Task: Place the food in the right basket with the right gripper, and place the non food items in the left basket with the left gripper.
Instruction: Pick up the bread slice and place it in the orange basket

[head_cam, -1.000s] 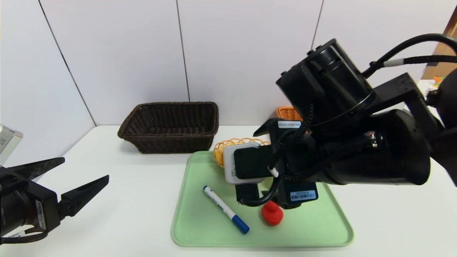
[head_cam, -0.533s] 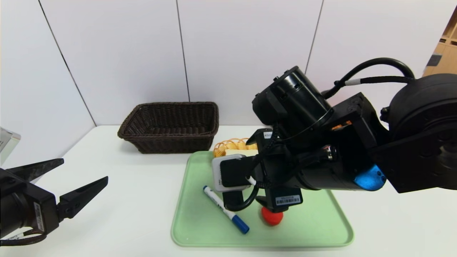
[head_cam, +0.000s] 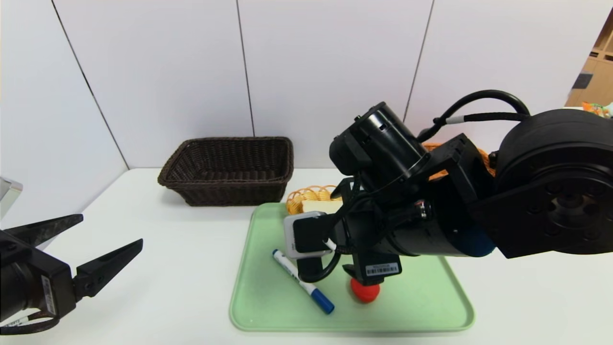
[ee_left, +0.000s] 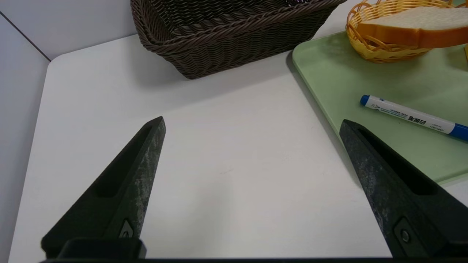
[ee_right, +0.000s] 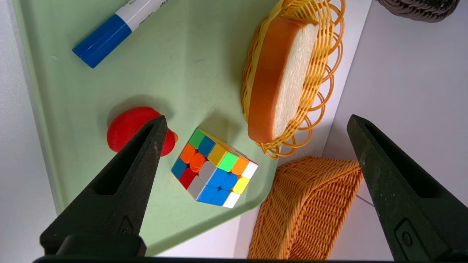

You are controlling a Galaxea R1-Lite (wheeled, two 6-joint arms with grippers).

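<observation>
- Resting in a small round yellow basket [ee_right: 321, 73] of looped plastic wicker: one thick slice of toy bread [ee_right: 281, 76], smooth orange-brown crust, matte white face (the basket sits on the far edge of the tray, by the corner on its left).
- Tray [head_cam: 421, 306]: pale green, smooth, rounded corners, raised lip; lies flat on a white table [head_cam: 167, 268].
- Puzzle cube [ee_right: 214, 168]: glossy multicoloured tiles, on the tray between the duck and the yellow basket, touching neither.
- Marker [head_cam: 302, 281]: white barrel, blue cap, lying loose on the tray.
- Duck [head_cam: 365, 290]: small, red, rubbery, on the tray near the marker's cap.
- Left basket [head_cam: 227, 170]: dark brown woven wicker, rectangular, flared rim, just behind the tray's far left corner.
- Right basket [ee_right: 310, 208]: orange-tan wicker, close beside the tray's far right corner.
- Right gripper [ee_right: 256, 128]: black pointed fingers spread wide, grasping nothing, poised above the cube and bread.
- Left gripper [ee_left: 252, 128]: spread wide, unloaded, over bare table left of the tray.
</observation>
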